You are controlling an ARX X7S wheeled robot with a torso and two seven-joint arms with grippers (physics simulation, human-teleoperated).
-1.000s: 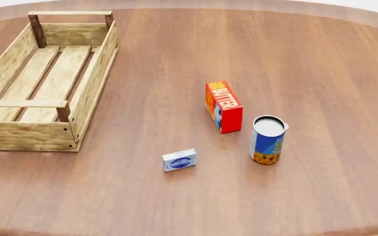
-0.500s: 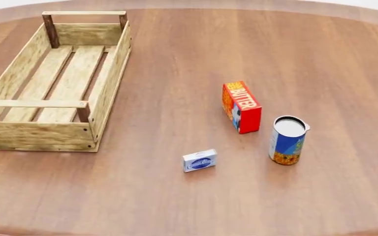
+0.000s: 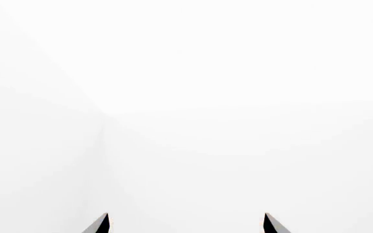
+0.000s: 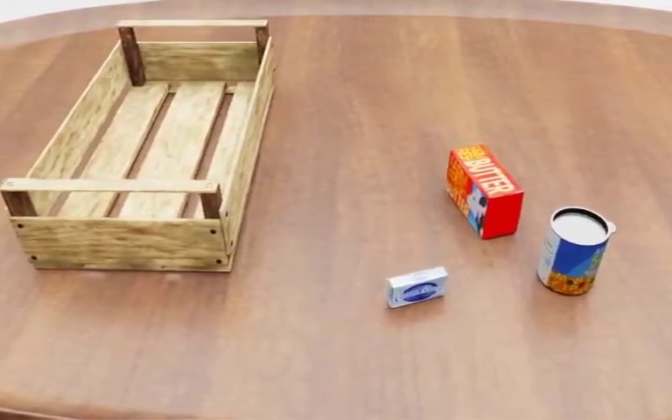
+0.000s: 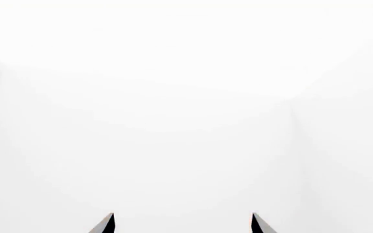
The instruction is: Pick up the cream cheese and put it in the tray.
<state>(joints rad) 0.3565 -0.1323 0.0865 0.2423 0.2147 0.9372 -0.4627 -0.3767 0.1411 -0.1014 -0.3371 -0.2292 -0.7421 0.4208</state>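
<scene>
Both pincers (spread, empty) face white; cream cheese (image 4: pixel 416 287) lies flat, crosswise.

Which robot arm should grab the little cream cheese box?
Probably the right. The cream cheese lies right of the view's middle, the tray far left. Neither arm shows over the table; both wrist cameras face blank white, so it's a guess.
</scene>
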